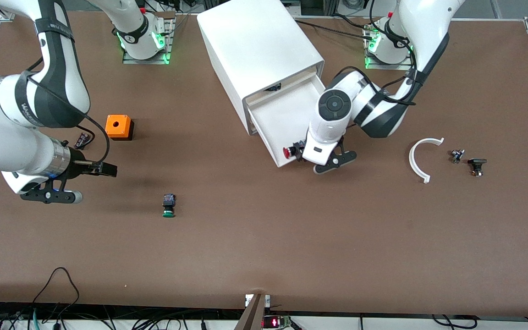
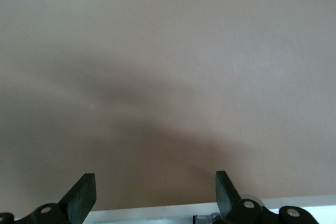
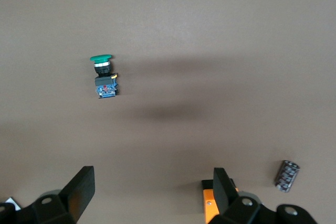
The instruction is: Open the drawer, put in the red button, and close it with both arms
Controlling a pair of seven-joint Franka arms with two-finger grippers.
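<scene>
Both tools had fingers apart, holding nothing. Drawer [image 1: 287, 121] stood pulled out of the cabinet [image 1: 255, 50]; red button [image 1: 290, 151] lay inside at its front lip, just beside the left tool [image 1: 301, 158] (placing step apparently done). Right tool [image 1: 87, 169] waited over the bench [image 1: 264, 247] near the orange box [image 1: 118, 127]. Next probably called for the left arm to reach the drawer front and push it shut.

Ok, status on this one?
Left gripper open over drawer front. Right gripper open, waiting over table. Red button lying in open drawer's front corner.
</scene>
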